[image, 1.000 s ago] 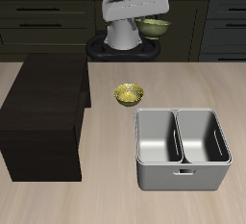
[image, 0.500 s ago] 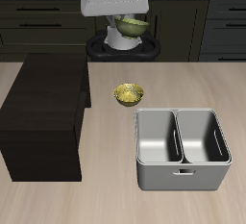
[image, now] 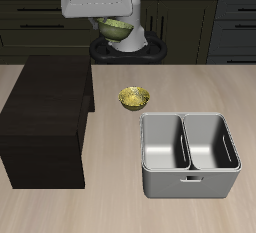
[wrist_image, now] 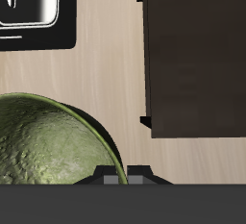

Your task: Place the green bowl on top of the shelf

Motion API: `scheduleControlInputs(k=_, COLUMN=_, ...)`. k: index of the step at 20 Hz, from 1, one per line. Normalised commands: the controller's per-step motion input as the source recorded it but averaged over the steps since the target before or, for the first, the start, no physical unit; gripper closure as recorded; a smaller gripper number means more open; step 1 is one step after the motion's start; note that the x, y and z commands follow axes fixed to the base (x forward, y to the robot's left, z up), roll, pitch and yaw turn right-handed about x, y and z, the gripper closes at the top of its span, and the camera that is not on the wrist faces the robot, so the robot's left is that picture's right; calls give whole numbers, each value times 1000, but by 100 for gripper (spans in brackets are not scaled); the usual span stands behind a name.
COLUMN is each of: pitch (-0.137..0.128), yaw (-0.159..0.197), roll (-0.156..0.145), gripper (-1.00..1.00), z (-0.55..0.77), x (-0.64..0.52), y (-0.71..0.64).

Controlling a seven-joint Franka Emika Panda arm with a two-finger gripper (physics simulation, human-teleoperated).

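The green bowl [image: 116, 27] is held up in the air by my gripper [image: 104, 21], well above the table's back edge and near the shelf's back end. In the wrist view the green bowl [wrist_image: 48, 141] fills the lower left close to the gripper body. The shelf [image: 48, 107] is a large dark cabinet with a flat bare top; it also shows in the wrist view [wrist_image: 197, 60], to the right of the bowl. My fingertips are visible at the bowl's rim.
A yellow-gold bowl [image: 134, 98] sits on the table between the shelf and the grey two-compartment bin [image: 189, 153]. The bin also shows in the wrist view [wrist_image: 34, 12]. Dark kitchen cabinets run behind the robot's base.
My gripper has carried the green bowl sideways along the table's back, from above the bin's side towards the shelf, staying high.
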Motion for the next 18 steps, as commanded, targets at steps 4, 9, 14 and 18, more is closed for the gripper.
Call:
scheduleControlInputs(k=4, pitch=49, yaw=16, roll=65, gripper=100, z=-22, x=58, y=-376)
scheduleControlInputs(k=9, pitch=-10, yaw=-14, roll=-38, gripper=100, z=77, x=11, y=-337)
scheduleControlInputs(k=14, pitch=2, yaw=-38, roll=-48, gripper=100, z=90, x=15, y=-428)
scheduleControlInputs(k=18, pitch=-7, yaw=-2, roll=-68, gripper=100, z=36, x=-9, y=-446)
